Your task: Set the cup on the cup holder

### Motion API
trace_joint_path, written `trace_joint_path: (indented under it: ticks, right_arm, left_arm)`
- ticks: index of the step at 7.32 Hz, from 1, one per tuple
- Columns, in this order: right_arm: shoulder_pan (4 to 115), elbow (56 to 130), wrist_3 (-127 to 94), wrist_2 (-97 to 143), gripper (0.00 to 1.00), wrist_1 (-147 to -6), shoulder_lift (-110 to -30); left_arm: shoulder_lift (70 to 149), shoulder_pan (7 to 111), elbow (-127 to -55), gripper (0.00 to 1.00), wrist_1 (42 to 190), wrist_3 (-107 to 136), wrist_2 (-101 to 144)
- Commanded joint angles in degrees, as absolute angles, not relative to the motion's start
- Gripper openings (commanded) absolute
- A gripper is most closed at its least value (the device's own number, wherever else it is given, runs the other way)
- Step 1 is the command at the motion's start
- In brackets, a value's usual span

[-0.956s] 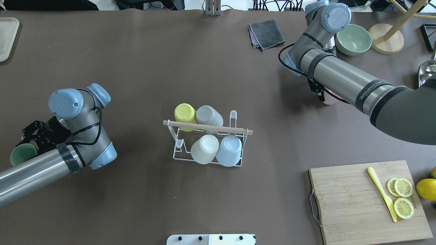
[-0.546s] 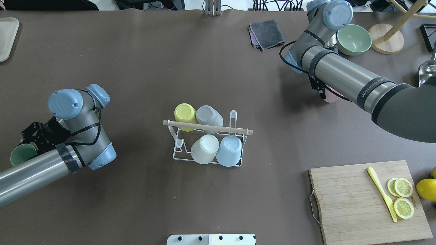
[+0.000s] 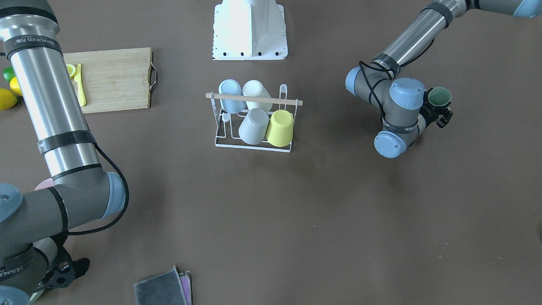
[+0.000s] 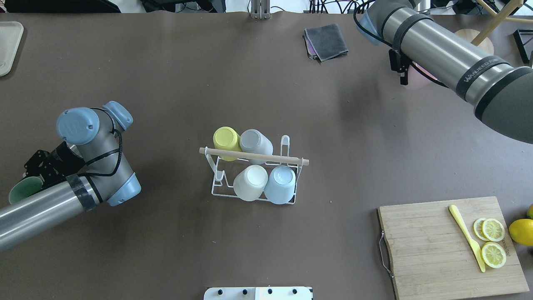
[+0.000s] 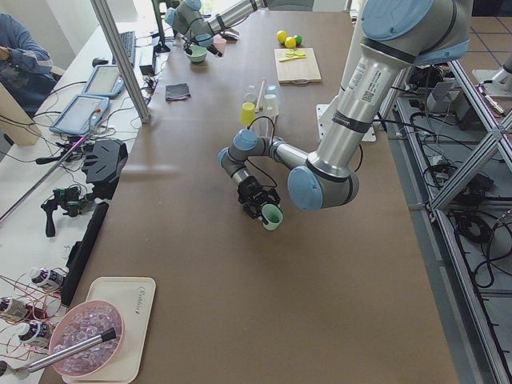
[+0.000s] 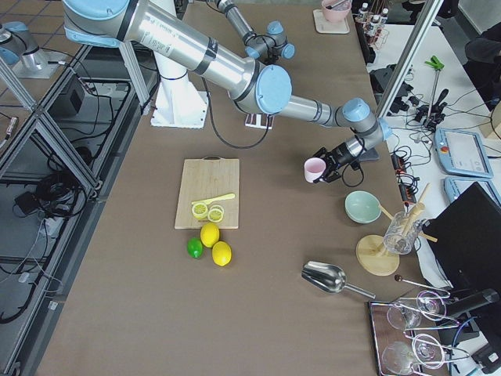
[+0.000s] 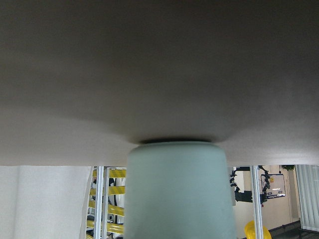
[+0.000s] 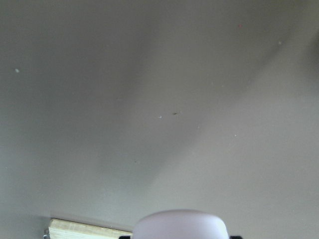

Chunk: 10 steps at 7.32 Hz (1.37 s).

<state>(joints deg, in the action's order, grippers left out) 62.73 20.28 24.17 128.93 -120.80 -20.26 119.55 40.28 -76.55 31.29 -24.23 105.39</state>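
Observation:
The white wire cup holder (image 4: 216, 184) with a wooden rod (image 4: 293, 160) stands mid-table and holds a yellow (image 4: 225, 138), a grey (image 4: 252, 141), a white (image 4: 250, 181) and a light blue cup (image 4: 280, 183) upside down; it also shows in the front view (image 3: 220, 142). My left gripper (image 4: 29, 181) is shut on a green cup (image 4: 20, 192) far left of the holder, seen too in the front view (image 3: 439, 96) and the left wrist view (image 7: 179, 189). My right gripper (image 4: 410, 73) is shut on a pink cup (image 6: 314, 169) at the far right.
A wooden cutting board (image 4: 429, 250) with lemon slices (image 4: 492, 241) and a yellow knife (image 4: 466, 237) lies front right, a lemon (image 4: 521, 231) beside it. A grey cloth (image 4: 327, 41) lies at the back. A green bowl (image 6: 362, 206) and a wooden stand (image 4: 476, 35) are at the back right. A tray (image 4: 6, 46) is far left.
The right arm has swung toward the far edge of the table with the pink cup. The left arm has stayed nearly in place with the green cup.

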Motion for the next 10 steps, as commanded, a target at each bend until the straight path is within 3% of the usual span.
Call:
trace_joint_path:
  ticks: [1,3,5,8,10]
  right_arm:
    - [63.8,26.9,23.8,128.8,0.0,-120.5,-21.0]
    - [63.8,33.0,23.7,129.4,0.0,-119.9,-23.5]
    - [61.6,43.3,13.1,129.4,0.0,-111.0,-29.3]
    - [61.0,54.0,0.3,130.9,0.0,-97.4,-35.2]
    - [61.8,62.4,-9.9,133.1,0.0,-88.7,-39.8]
  left_arm:
    - [117.7,47.3,-83.3,0.54,33.9,-23.8,105.6]
    - [109.6,52.0,-97.4,0.54,44.9,-23.6,110.6]
    - [102.5,53.9,-106.2,0.54,64.3,-22.2,112.3]
    - [93.5,55.4,-110.3,0.53,91.3,-21.4,115.0]
    - [89.5,53.9,-109.2,0.53,116.7,-0.8,115.4]
